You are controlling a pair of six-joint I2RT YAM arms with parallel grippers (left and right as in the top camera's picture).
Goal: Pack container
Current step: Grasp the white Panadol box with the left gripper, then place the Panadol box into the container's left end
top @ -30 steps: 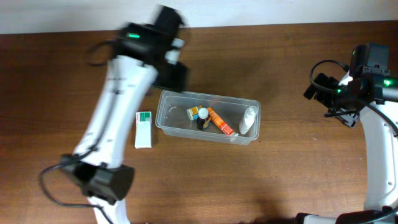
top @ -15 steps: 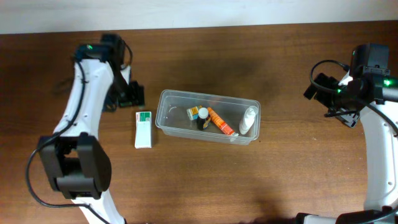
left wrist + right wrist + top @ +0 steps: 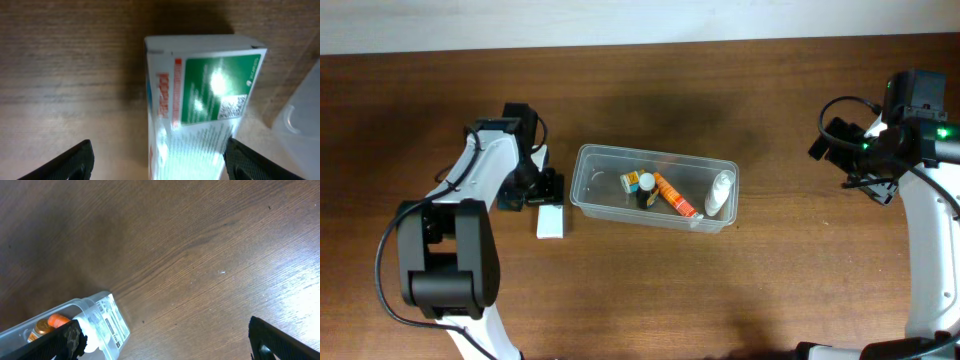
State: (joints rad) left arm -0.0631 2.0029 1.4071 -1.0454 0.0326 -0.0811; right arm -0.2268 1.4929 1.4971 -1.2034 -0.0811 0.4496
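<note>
Wooden table (image 3: pixel 720 290), container (image 3: pixel 605 180) just beside left gripper (image 3: pixel 543 190)

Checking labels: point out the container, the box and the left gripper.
container (image 3: pixel 600 180), overhead view, bare floor, left end
box (image 3: pixel 210 95), left wrist view, green panel
left gripper (image 3: pixel 159 162), left wrist view, midway between fingertips

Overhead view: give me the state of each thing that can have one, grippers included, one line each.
container: open, no lid, partly filled.
green-and-white box: lying flat on the table, outside the container.
orange tube: lying in the container.
white bottle: lying in the container.
left gripper: open, fingers either side of the box.
right gripper: open, empty.
</note>
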